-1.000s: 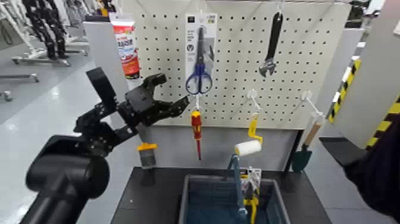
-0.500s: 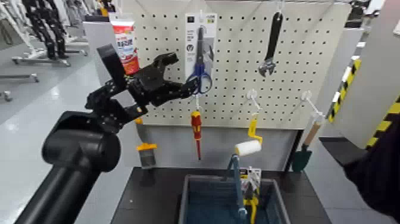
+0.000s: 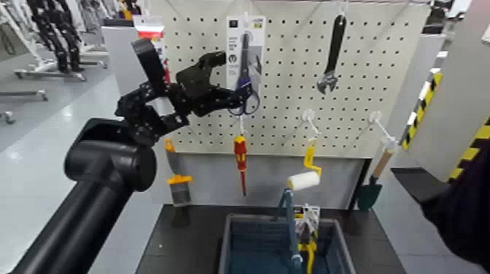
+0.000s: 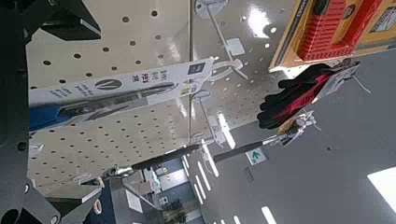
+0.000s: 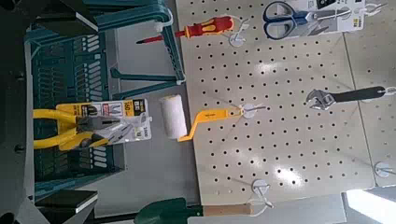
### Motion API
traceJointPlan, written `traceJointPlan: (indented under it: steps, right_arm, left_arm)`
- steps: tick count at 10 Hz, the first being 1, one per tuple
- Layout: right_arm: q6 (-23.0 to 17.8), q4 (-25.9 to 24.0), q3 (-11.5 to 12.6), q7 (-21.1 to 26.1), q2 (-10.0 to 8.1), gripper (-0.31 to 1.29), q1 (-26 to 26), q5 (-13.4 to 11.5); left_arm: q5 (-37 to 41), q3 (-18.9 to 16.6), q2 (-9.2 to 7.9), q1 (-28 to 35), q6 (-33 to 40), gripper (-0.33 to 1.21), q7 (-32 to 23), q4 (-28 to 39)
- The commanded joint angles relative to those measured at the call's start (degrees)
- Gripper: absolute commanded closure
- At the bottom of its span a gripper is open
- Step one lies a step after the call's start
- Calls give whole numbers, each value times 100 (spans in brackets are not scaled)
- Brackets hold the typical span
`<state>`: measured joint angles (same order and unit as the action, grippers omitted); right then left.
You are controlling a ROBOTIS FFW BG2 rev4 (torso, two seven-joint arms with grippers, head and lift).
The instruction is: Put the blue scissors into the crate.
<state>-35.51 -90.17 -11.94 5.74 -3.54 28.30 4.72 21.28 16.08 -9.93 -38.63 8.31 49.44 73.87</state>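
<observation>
The blue scissors (image 3: 244, 95) hang on their tall white card from a hook on the pegboard (image 3: 292, 109), blue loop handles down. My left gripper (image 3: 236, 73) is raised against the card's left side and is open. One finger stands above the handles and the other reaches across the top of them. In the left wrist view the scissors card (image 4: 121, 89) runs aslant with its printed face showing. The grey-blue crate (image 3: 233, 251) sits below on the dark table, its handle bar (image 3: 289, 218) upright. My right gripper (image 5: 61, 105) hangs open, back over the crate (image 5: 75, 56).
A red-and-yellow screwdriver (image 3: 240, 157) hangs right under the scissors. On the same board are a wrench (image 3: 333, 51), a paint roller (image 3: 305, 178), a trowel (image 3: 373, 182) and a brush (image 3: 179, 188). Yellow pliers (image 3: 309, 244) lie in the crate.
My left arm has risen and swung right, from below and left of the card up to the scissors' handles. The gripper has stayed open.
</observation>
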Motion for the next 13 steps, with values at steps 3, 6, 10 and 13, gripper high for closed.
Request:
traceJointPlan:
  steps: [3, 6, 10, 13]
  right_arm:
    - [0, 0, -28, -3, 2, 7, 0, 2]
    - [0, 0, -28, -3, 2, 7, 0, 11]
    - [0, 0, -45, -3, -6, 7, 0, 11]
    - [0, 0, -45, 6, -6, 7, 0, 20]
  left_arm:
    - [-141, 9, 18, -119, -198, 105, 57, -21]
    - [-282, 9, 18, -127, -435, 118, -22, 75]
    - [-370, -35, 9, -119, -488, 118, -92, 181]
    - [-396, -70, 0, -110, -479, 118, -92, 207]
